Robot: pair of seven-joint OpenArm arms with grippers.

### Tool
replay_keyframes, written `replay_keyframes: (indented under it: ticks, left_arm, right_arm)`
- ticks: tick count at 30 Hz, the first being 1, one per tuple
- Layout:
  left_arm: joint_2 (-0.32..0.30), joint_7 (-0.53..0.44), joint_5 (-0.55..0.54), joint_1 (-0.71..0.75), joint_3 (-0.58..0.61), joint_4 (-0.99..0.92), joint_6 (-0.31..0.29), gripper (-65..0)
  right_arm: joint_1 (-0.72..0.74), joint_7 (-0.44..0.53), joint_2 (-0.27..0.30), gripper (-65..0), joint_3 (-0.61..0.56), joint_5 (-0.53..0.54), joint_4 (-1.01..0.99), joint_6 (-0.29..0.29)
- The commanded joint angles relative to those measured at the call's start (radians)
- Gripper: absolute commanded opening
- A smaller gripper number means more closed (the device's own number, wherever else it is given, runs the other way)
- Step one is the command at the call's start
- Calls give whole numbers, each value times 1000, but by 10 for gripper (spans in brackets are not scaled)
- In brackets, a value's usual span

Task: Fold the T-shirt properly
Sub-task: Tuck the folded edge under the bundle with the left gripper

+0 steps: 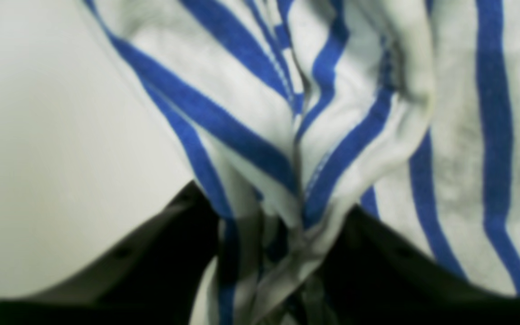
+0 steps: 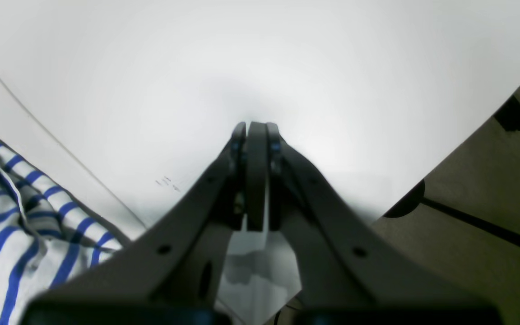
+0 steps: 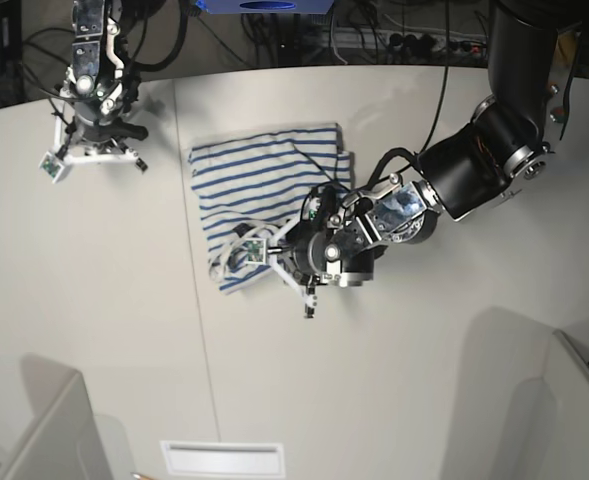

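From where I stand, the T-shirt (image 3: 264,185) lies bunched in a rough rectangle on the white table (image 3: 424,340), a little left of centre in the upper half of the base view, its blue stripes running across. The left gripper (image 3: 274,252) reaches in from the right and sits at the shirt's lower edge. In the left wrist view a gathered pleat of striped cloth (image 1: 300,189) runs down between its two dark fingers (image 1: 165,253), which stand somewhat apart with the fabric bunched in the gap; whether they actually pinch it I cannot tell. The right gripper (image 3: 92,150) hangs at the upper left of the base view, clear of the shirt, its jaws pressed together on nothing over bare table.
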Motion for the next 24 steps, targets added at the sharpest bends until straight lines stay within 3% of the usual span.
replay_keyframes:
  ticks: [1, 6, 9, 16, 21, 24]
  left_arm:
    - [-1, 18, 11, -27, -8, 12, 8, -395]
    - [18, 18, 11, -32, -19, 15, 8, -142]
    - [41, 18, 3, -53, -45, 15, 8, -67]
    - [111, 19, 6, -81, -212, 38, 8, -54]
    - [88, 24, 2, -87, -223, 175, 8, -56]
    - [4, 25, 0, -60, -225, 287, 12, -63]
  right_arm:
    - [2, 18, 9, -650, 3, -14, 14, -1]
    - [2, 18, 9, -650, 3, -14, 14, -1]
    - [2, 18, 8, -650, 1, -14, 14, -1]
    - [2, 18, 11, -650, 1, -14, 14, -1]
    - [2, 22, 15, -650, 0, -14, 15, -1]
    - [8, 24, 15, -650, 6, -16, 20, -1]
